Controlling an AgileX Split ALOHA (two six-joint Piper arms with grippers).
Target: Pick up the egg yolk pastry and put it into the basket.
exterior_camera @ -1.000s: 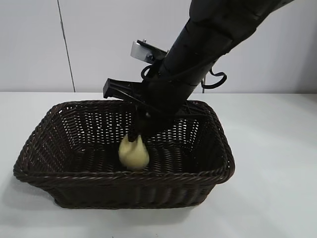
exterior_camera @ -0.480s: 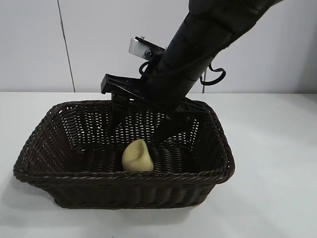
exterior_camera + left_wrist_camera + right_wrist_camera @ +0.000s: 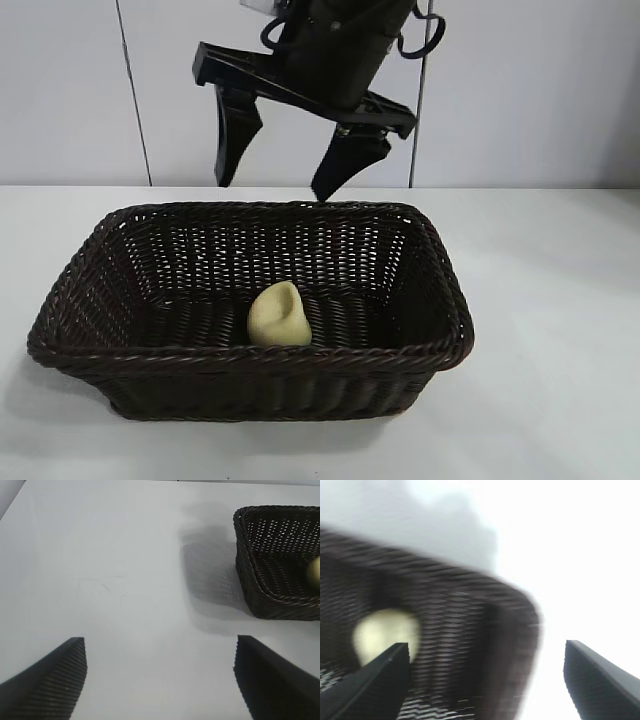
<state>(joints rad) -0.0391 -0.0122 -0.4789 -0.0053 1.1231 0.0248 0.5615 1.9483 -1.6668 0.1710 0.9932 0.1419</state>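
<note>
One egg yolk pastry (image 3: 279, 316), one basket (image 3: 440, 300), one table (image 3: 560, 300)

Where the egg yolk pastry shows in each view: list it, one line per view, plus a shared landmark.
Exterior view: egg yolk pastry lies on the basket floor, near its front wall.
Left wrist view: a pale sliver at the right edge, inside the basket.
Right wrist view: blurred pale blob at lower left.
Shared landmark: the basket's braided rim.

A plain white desk (image 3: 560, 330) fills the foreground; behind it stands a pale wall (image 3: 60, 90) with a thin dark vertical seam (image 3: 133, 95).
</note>
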